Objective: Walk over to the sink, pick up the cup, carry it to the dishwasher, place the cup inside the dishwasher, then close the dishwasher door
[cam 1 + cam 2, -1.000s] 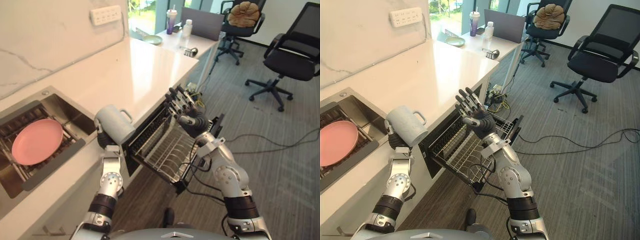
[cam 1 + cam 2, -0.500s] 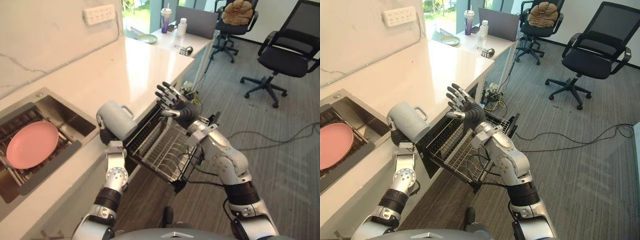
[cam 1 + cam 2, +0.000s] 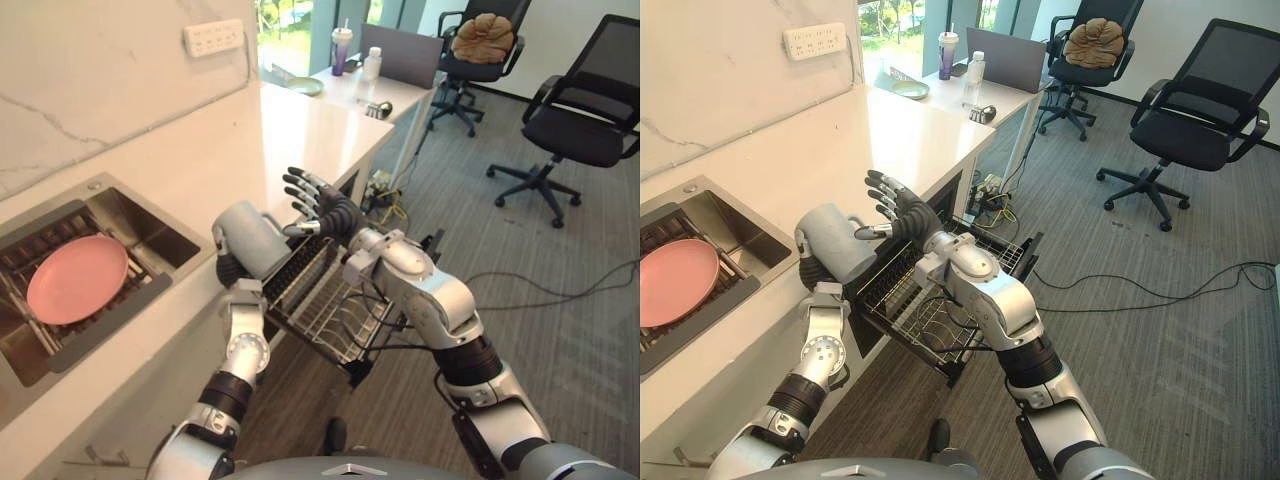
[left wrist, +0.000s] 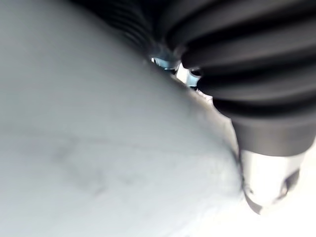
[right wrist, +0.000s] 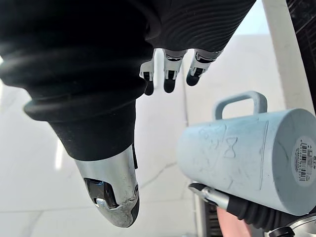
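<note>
A pale grey-blue cup (image 3: 250, 238) with a handle lies on its side in my left hand (image 3: 231, 272), which is shut on it above the counter's front edge. The cup (image 5: 252, 155) also shows in the right wrist view, and its grey wall (image 4: 98, 148) is seen very close in the left wrist view. My right hand (image 3: 322, 208) is open with fingers spread, just right of the cup and above the open dishwasher's wire rack (image 3: 335, 300). The dishwasher door (image 3: 430, 250) hangs open past the rack.
A sink (image 3: 140, 235) at the left holds a pink plate (image 3: 77, 292). The white counter (image 3: 300, 130) runs back to a desk with a laptop (image 3: 405, 55), bottles and a bowl. Two black office chairs (image 3: 585, 110) stand on the grey floor, with cables near the dishwasher.
My right hand has swung left, from over the rack to close beside the cup. The left hand has brought the cup slightly right toward the rack. The camera has shifted.
</note>
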Robot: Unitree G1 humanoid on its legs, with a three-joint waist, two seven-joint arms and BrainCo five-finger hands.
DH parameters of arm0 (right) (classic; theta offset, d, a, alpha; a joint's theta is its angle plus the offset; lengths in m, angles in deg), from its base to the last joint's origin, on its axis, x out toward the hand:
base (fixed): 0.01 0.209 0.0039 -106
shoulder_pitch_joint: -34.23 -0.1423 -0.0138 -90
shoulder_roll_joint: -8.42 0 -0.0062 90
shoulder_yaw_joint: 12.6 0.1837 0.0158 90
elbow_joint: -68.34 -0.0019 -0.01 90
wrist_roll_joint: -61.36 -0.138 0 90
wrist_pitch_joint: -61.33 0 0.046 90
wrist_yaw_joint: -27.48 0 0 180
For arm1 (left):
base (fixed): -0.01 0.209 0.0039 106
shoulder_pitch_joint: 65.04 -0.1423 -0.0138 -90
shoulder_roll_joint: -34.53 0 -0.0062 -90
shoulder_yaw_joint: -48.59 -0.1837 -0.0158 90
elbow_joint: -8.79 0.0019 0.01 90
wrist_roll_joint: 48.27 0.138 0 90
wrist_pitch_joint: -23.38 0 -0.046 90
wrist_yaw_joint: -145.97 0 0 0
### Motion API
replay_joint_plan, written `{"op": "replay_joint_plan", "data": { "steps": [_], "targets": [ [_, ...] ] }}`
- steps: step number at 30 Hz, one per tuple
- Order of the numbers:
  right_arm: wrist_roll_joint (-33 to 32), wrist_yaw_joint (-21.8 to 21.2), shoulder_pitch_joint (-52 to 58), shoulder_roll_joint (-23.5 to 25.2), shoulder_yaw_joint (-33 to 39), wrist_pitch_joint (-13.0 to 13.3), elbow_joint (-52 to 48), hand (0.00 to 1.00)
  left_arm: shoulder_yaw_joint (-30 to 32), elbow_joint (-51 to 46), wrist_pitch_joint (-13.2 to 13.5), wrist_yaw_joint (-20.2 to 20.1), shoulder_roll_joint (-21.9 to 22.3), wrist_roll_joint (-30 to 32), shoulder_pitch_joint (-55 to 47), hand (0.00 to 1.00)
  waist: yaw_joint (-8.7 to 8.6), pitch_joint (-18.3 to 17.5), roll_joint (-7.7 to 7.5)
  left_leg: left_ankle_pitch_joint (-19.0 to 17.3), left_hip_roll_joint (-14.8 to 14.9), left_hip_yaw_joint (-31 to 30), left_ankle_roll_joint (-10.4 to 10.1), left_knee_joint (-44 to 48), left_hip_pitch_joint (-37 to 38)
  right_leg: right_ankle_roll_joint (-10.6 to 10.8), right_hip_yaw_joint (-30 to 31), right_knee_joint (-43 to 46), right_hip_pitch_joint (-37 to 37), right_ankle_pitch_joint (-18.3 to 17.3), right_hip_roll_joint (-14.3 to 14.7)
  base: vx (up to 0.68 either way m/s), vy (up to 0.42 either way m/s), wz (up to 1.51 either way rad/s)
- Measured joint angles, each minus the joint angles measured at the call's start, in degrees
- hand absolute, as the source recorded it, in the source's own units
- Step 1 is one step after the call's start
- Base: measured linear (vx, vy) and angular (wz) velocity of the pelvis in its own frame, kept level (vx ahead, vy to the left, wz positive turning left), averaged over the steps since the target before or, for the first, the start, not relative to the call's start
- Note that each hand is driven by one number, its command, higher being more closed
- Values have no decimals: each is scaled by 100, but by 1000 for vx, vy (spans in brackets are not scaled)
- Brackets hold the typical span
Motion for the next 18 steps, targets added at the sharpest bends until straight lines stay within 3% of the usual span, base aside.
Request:
{"op": "replay_joint_plan", "data": {
  "steps": [5, 12, 18],
  "targets": [
    [183, 146, -219, 175, -300, -151, 293, 0, -196, 0, -1, 14, 134, -9, 7, 100, 87, -6, -5, 20, -1, -56, -11, 0, 34, -31, -26, -8, 18, 23, -9, 3, 57, 6],
    [419, 283, -484, 333, -609, -537, 619, 0, -227, 234, 13, 23, 73, -23, 11, 100, 89, -89, -142, 50, -12, -187, -11, -14, 79, -86, -147, -33, 121, -25, -41, -16, 57, 9],
    [693, 221, -655, 335, -774, -775, 838, 0, -357, 379, 11, 137, 65, -23, 11, 100, 89, -88, -148, 74, -11, -244, -31, -28, 86, -101, -184, -33, 144, -36, -40, 0, 38, 5]
  ]
}}
